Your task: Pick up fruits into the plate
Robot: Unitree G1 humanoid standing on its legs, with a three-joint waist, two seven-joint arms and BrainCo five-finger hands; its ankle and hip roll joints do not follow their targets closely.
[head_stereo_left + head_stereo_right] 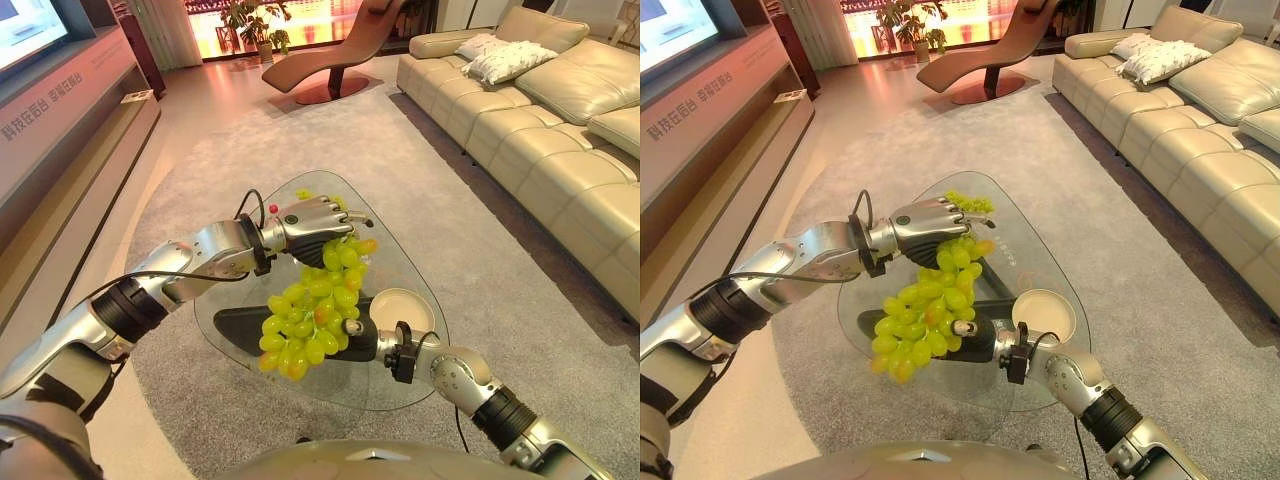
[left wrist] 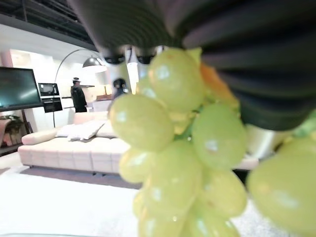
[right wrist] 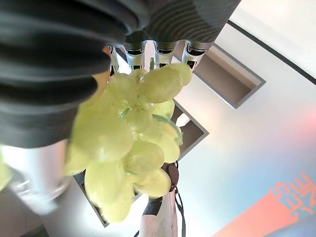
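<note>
A big bunch of green grapes (image 1: 310, 315) with a few orange-tinted ones hangs over the glass table (image 1: 400, 385). My left hand (image 1: 312, 222) is curled round the top of the bunch and holds it up; the grapes (image 2: 173, 148) dangle right below that hand. My right hand (image 1: 357, 338) lies against the lower part of the bunch, with the grapes (image 3: 133, 143) close before its palm. A round cream plate (image 1: 402, 310) sits on the glass just right of the bunch. A smaller green bunch (image 1: 970, 203) lies on the table beyond the left hand.
The table is a rounded glass triangle on a dark base (image 1: 240, 328), standing on a grey carpet (image 1: 200, 160). A beige sofa (image 1: 560, 130) runs along the right. A brown lounge chair (image 1: 330, 60) stands far back. A long TV cabinet (image 1: 70, 130) lines the left.
</note>
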